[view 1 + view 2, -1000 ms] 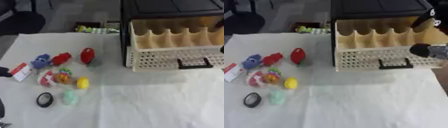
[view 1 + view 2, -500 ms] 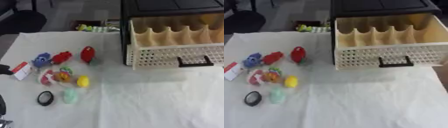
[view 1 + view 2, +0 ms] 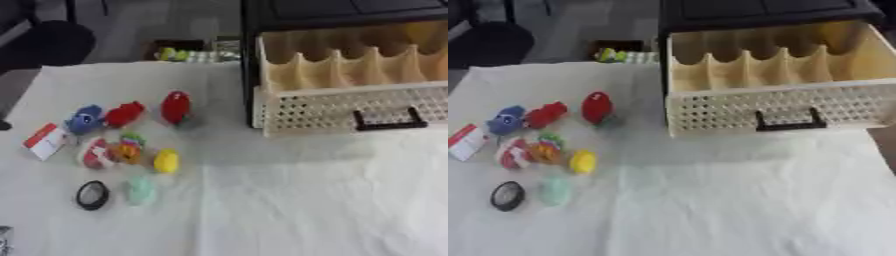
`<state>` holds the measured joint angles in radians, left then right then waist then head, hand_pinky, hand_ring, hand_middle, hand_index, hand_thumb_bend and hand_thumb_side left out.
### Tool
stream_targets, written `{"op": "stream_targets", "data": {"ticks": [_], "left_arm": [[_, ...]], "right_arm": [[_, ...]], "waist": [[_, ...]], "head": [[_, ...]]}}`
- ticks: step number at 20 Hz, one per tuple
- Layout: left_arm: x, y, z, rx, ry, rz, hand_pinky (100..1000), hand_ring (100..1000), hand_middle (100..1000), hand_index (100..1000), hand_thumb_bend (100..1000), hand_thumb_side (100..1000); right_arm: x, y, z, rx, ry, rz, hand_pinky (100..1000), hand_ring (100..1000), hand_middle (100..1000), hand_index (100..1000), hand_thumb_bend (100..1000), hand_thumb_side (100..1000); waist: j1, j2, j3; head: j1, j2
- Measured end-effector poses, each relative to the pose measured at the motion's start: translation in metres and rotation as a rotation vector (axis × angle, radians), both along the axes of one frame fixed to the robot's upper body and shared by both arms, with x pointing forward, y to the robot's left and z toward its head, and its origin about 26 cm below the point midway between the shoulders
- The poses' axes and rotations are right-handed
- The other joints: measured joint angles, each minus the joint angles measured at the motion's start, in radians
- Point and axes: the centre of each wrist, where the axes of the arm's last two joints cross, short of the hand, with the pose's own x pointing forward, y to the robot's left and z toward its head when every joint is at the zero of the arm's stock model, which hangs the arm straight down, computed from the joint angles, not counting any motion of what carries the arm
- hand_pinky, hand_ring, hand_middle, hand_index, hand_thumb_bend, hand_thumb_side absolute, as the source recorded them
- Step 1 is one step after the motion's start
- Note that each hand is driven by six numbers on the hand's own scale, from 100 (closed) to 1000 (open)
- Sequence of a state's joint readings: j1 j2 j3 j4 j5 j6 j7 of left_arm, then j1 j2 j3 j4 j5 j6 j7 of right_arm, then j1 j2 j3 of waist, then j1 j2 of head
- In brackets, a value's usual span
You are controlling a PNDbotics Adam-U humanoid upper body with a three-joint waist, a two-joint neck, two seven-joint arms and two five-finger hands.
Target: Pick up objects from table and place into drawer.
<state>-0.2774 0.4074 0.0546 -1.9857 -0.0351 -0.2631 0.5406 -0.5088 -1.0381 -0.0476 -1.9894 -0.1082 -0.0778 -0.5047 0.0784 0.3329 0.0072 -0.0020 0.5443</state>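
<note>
A cream drawer (image 3: 710, 107) with a perforated front and a black handle (image 3: 786, 121) stands pulled open out of a black cabinet (image 3: 754, 10); wooden dividers split its inside. On the white cloth (image 3: 289, 200) at the left lie several small things: a red oval (image 3: 175, 106), a smaller red piece (image 3: 125, 114), a blue piece (image 3: 85, 119), a red and white card (image 3: 44, 141), a red and white round piece (image 3: 94, 152), an orange and green piece (image 3: 129, 150), a yellow egg shape (image 3: 165, 161), a pale green piece (image 3: 140, 190) and a black ring (image 3: 92, 195). Only bits of my left hand show, at the left edge.
Behind the cloth's far edge stands a dark box (image 3: 184, 50) with yellow-green items. A dark rounded shape (image 3: 44, 45) sits at the far left. A grey sliver (image 3: 3, 242) of my left hand shows at the bottom left corner.
A second ago my right hand was at the drawer's right end; it has left the view. The things on the cloth have not moved.
</note>
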Motion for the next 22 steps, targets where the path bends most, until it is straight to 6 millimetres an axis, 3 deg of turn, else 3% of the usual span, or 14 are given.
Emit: {"op": "stream_targets", "data": {"ticks": [9, 15, 22], "left_arm": [[0.001, 0.019, 0.054, 0.247, -0.041, 0.145, 405, 473, 545, 759, 100, 738], [0.0, 0.024, 0.075, 0.394, 0.028, 0.207, 420, 490, 583, 795, 100, 700], [-0.005, 0.031, 0.1, 0.594, 0.101, 0.291, 455, 521, 619, 823, 100, 682]], "right_arm": [[0.004, 0.005, -0.006, 0.104, -0.082, 0.06, 318, 100, 114, 589, 100, 887], [0.005, 0.007, -0.007, 0.113, -0.114, 0.105, 471, 241, 262, 666, 148, 928], [0.005, 0.008, -0.006, 0.104, -0.147, 0.135, 563, 317, 339, 703, 166, 950]], "waist": [[0.017, 0.0, 0.0], [0.023, 0.004, 0.001], [0.027, 0.008, 0.006]], "head": [[0.001, 0.018], [0.018, 0.026], [0.021, 0.025]]}}
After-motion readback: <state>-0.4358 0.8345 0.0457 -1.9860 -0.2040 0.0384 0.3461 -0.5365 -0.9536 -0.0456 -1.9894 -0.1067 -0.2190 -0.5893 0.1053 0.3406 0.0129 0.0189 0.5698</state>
